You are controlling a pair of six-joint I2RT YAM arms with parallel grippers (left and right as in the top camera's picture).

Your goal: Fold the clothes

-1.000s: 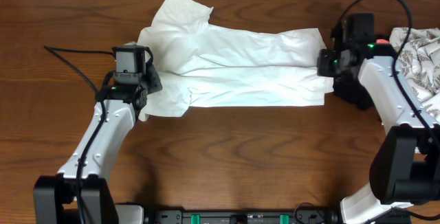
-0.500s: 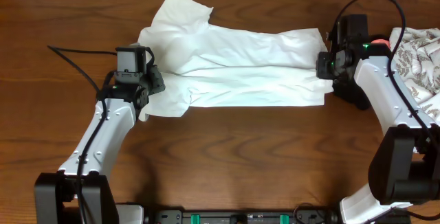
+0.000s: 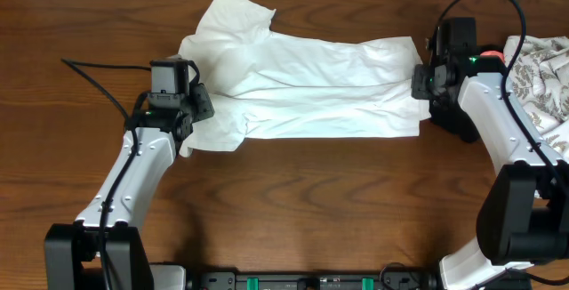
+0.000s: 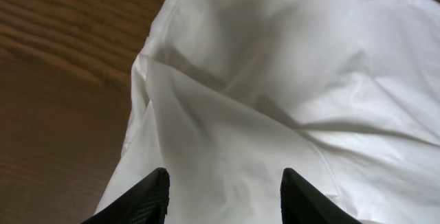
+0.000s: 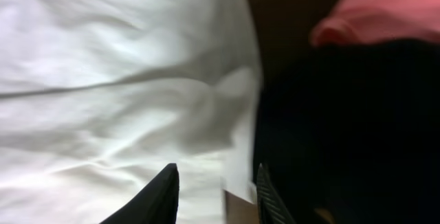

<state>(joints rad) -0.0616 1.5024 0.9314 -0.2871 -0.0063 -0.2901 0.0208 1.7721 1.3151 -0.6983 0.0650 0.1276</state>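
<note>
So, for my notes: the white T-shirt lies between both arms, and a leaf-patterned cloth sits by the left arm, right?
No: the leaf-patterned cloth sits by the right arm, as the overhead view shows. The white T-shirt does lie between both arms.

Left arm [image 3: 133,170] angles forward, elbow bent, left claw [image 4: 223,193] tipped downward, fingers spread well apart. Right arm [image 3: 502,121] reaches forward too, right claw [image 5: 216,189] low, fingers parted, nothing pinched between them.
</note>
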